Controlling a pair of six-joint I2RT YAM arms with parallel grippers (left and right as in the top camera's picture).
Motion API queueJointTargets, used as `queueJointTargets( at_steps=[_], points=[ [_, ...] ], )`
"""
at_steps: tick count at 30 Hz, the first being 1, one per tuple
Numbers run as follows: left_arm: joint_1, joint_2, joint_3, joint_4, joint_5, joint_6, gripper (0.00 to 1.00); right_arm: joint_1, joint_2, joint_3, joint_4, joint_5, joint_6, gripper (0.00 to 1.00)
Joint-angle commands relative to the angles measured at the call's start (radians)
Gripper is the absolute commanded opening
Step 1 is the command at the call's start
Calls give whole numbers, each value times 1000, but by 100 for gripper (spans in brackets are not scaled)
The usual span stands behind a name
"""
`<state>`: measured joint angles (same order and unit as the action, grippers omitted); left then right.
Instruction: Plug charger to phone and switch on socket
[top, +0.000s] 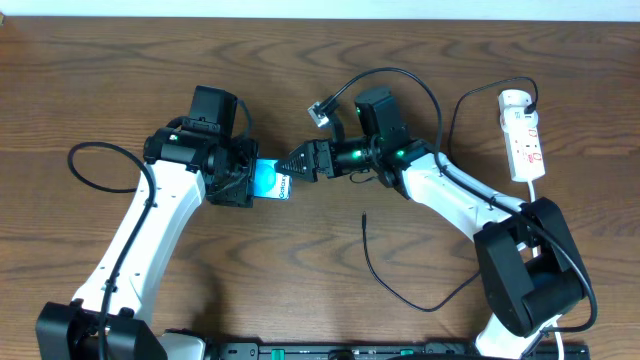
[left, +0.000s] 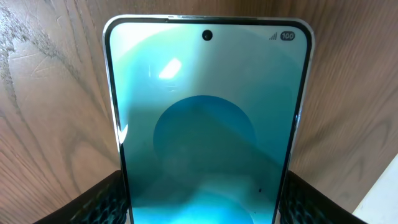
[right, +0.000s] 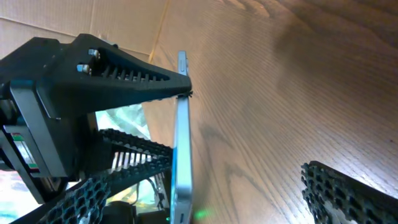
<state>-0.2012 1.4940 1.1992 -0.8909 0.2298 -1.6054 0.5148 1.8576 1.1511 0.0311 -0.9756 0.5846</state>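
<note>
My left hand (top: 248, 183) is clamped on the phone (top: 270, 181), gripping its two long edges. My right hand (top: 297, 163), fingers spread and empty, sits just beside the phone's free end. The charger (top: 372, 262) lies slack on the counter (top: 300, 60) right of the phone (tip unplugged), and the socket (top: 522, 135) is farther right. The phone looks rigid and slick. The limp cable is probably best pinched just behind its tip.

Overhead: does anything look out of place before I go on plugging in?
Yes. The charger tip lies loose on the table, apart from both arms. The right gripper is open at the phone, not holding the cable. The left gripper grips the phone. Nothing looks damaged.
</note>
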Motion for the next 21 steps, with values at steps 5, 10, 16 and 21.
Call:
queueJointTargets(
  at_steps=[5,10,16,21],
  points=[
    [-3,-11,-3,18,56,-32,7,38,-3,15,42,-28,51,99],
    [-3,-11,-3,22,83,-55,7,44,-3,15,45,-21,66,98],
    [-10,-11,-3,22,114,-96,7,45,-3,15,48,-17,114,91],
    [-32,-11,-3,22,114,-134,7,50,-3,15,48,-16,162,82]
  ],
)
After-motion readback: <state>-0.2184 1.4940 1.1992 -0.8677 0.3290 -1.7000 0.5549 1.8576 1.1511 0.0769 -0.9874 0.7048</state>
